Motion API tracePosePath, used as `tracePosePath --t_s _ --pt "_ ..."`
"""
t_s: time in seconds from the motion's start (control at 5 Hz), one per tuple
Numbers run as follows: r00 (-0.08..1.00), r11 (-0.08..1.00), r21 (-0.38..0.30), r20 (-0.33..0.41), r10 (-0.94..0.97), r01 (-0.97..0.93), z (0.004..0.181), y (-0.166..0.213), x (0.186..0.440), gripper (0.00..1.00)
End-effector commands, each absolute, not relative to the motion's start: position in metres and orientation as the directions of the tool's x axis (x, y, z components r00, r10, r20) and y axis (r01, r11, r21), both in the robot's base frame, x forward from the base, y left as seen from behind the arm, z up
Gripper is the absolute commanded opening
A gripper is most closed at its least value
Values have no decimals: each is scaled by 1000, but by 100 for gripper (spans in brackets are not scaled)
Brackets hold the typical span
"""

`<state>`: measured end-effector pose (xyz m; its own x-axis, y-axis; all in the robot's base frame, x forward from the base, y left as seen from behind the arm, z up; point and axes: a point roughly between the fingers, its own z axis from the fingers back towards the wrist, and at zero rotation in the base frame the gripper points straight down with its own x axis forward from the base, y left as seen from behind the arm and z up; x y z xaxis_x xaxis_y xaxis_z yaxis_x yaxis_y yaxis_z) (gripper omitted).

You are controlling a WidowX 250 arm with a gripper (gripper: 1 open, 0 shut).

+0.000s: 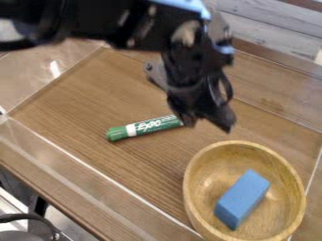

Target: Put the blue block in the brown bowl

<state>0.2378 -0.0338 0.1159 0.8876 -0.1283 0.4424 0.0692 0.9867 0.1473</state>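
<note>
Tool (206,124) open, holding nothing — green marker (146,128) near; blue block (242,199) inside brown bowl (246,192).

The dark robot arm (126,19) reaches in from the upper left, slightly blurred, its gripper (205,120) angled downward and raised above the table (94,120), the fingers apart with nothing visible held between them.

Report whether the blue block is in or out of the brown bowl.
In: the blue block lies inside the brown bowl, the rim encircling it.
</note>
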Motion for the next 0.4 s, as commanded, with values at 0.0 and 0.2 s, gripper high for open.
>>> tracePosePath --t_s 0.0,0.2 --pt "867 992 124 491 -83 25 145 -25 255 0" --pt "869 993 114 492 -49 -8 158 -13 259 0"
